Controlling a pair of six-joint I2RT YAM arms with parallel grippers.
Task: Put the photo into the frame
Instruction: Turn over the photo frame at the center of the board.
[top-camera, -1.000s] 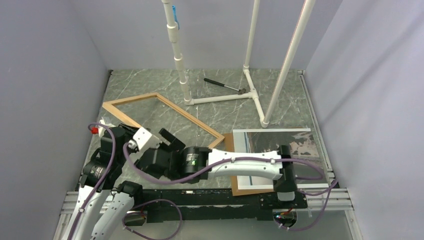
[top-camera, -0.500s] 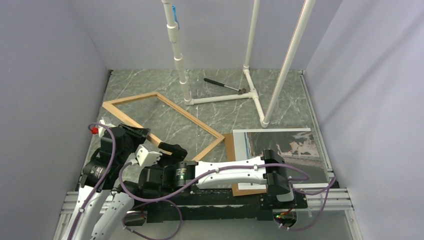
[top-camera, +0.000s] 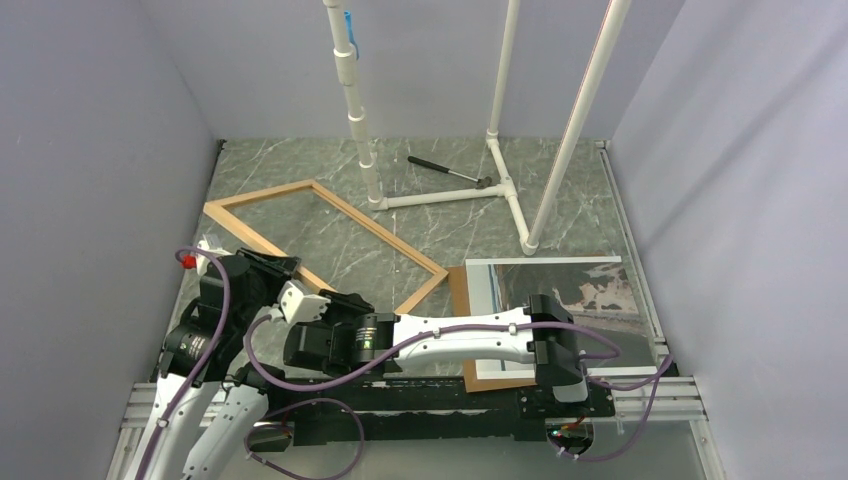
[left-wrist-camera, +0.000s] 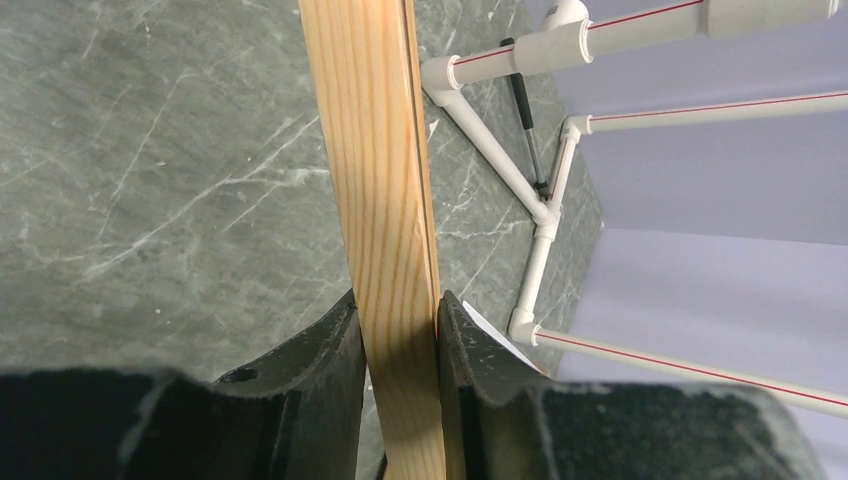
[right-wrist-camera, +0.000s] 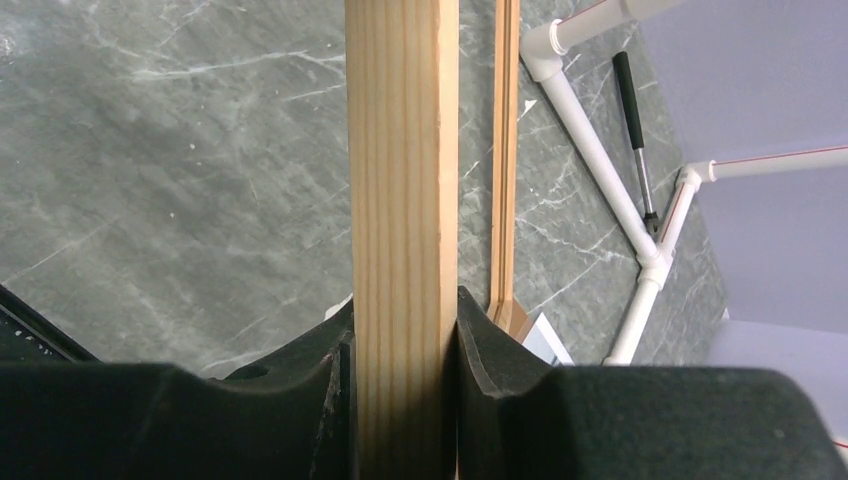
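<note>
Clamping the frame (top-camera: 380, 228) by its near rail, left gripper (left-wrist-camera: 398, 330) and right gripper (right-wrist-camera: 403, 330) both pinch wood, photo (top-camera: 600, 285) lying flat off to the right; next, likely opening the left gripper to let go of the rail

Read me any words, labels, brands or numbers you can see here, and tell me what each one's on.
None: there is no readable text in any view.
The frame, photo, backing board and hammer show no lettering, labels or numbers.
</note>
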